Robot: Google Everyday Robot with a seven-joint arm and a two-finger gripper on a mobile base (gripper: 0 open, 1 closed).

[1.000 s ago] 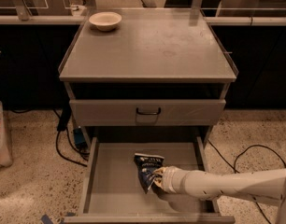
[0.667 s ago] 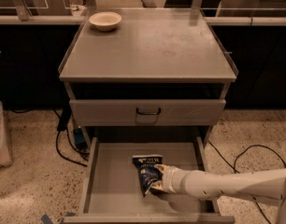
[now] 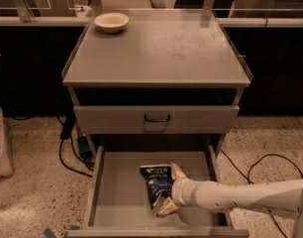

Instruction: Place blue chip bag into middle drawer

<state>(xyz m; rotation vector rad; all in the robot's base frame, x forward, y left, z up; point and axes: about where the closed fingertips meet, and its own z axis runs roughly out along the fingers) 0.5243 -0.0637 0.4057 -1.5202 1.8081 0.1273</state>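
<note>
The blue chip bag point(image 3: 155, 181) lies on the floor of the middle drawer point(image 3: 119, 197), which is pulled out wide under the cabinet. My gripper point(image 3: 170, 191) comes in from the right on a white arm and sits low in the drawer, right of the bag. Its fingers point(image 3: 178, 171) are spread apart, one at the bag's upper right corner and one at its lower edge. The gripper is open and the bag rests on the drawer floor between the fingers.
A cream bowl point(image 3: 111, 22) stands at the back left of the cabinet top point(image 3: 161, 53). The shut upper drawer front point(image 3: 156, 119) with a black handle overhangs the open drawer. Cables point(image 3: 67, 157) lie on the floor at left and right; a bin point(image 3: 0, 148) stands far left.
The gripper's fingers have spread apart around the bag. The bag has settled onto the drawer floor in about the same spot.
</note>
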